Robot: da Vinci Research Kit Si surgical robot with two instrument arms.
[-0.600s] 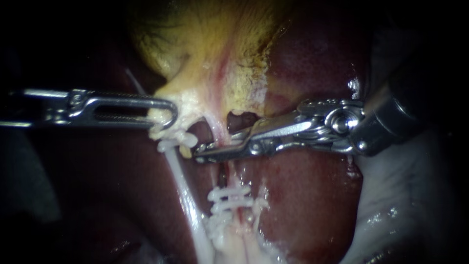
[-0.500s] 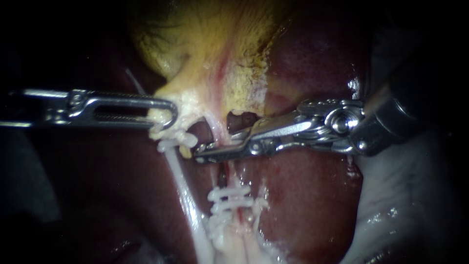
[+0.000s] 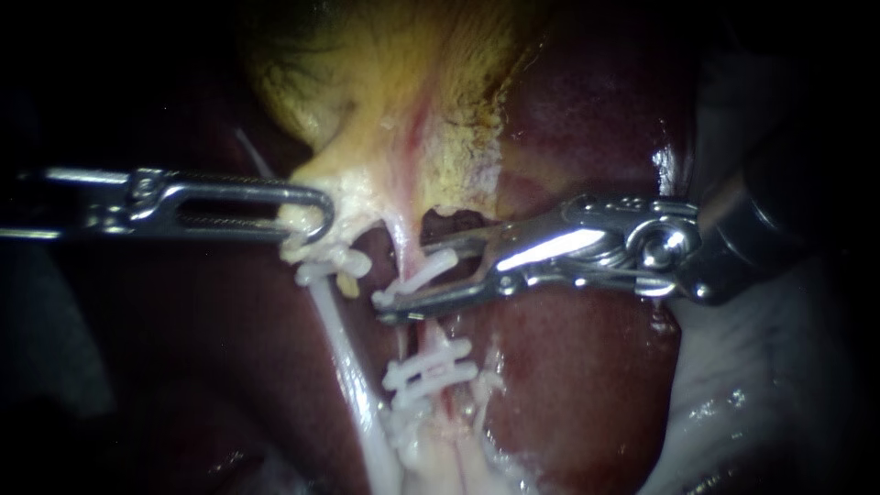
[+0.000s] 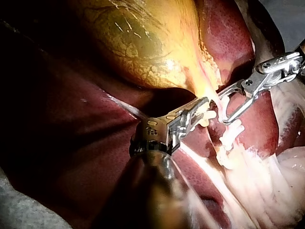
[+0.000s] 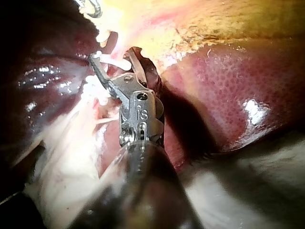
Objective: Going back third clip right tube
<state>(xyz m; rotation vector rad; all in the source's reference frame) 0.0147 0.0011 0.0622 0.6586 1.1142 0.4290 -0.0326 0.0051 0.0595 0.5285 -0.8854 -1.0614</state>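
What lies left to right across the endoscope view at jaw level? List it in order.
Slender steel left instrument → pale yellow gallbladder edge held in its jaws → small white plastic clip between open jaws → shiny steel right instrument.

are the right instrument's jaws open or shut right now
Open: in the endoscope view the right instrument has its jaws standing apart, with a white clip lying in the gap between them.

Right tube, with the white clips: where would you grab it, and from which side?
Probably the bare stretch of the right tube between the upper clip and the lower clips, crosswise from the right: it runs up and down, and the left tube crowds its other side.
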